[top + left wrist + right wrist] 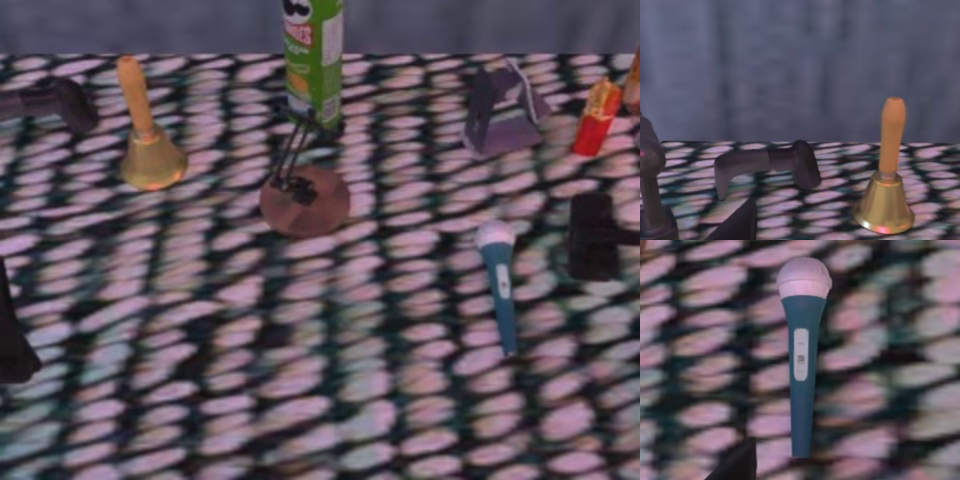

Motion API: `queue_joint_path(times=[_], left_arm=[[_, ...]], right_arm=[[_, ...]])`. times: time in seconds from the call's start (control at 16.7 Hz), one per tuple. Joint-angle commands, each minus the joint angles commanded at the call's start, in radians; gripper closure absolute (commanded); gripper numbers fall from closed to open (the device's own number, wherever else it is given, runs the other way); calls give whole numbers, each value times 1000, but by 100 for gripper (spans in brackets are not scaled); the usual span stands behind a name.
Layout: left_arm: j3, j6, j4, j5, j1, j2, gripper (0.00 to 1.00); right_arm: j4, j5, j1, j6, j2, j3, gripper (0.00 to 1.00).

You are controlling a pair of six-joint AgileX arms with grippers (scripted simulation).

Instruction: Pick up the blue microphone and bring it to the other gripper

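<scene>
The blue microphone (498,285) lies flat on the patterned table at the right, pale rounded head toward the back, teal handle toward the front. In the right wrist view the microphone (802,355) fills the middle, white patch up, untouched. My right gripper (592,237) hovers at the table's right edge, just right of the microphone's head and apart from it, open and empty. Only one dark fingertip (737,462) shows in its wrist view. The other gripper, my left one (12,345), stays parked at the left edge, open, with one fingertip (737,222) in view.
A green chips can (313,60) stands at the back centre, with a brown round stand (305,200) in front of it. A golden bell (148,135) and a dark bent tool (55,100) sit back left. A purple-grey stapler-like object (502,112) and a red item (597,118) sit back right.
</scene>
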Motion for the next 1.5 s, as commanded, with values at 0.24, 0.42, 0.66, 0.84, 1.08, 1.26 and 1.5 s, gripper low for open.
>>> queue_joint_path(times=[0.24, 0.42, 0.66, 0.84, 1.08, 1.26, 1.5], left_arm=[[0, 0, 0, 0, 0, 0, 0], [0, 0, 0, 0, 0, 0, 0], [0, 0, 0, 0, 0, 0, 0], [0, 0, 0, 0, 0, 0, 0], [0, 0, 0, 0, 0, 0, 0], [0, 0, 0, 0, 0, 0, 0], [0, 0, 0, 0, 0, 0, 0]], right_arm=[[-151, 6, 82, 91, 357, 229, 0], [-242, 13, 128, 141, 544, 352, 0], [-307, 18, 159, 174, 659, 431, 0], [-309, 18, 160, 175, 663, 434, 0], [-291, 18, 155, 173, 672, 425, 0], [-197, 18, 154, 170, 735, 394, 0], [-22, 19, 149, 167, 847, 336, 0]])
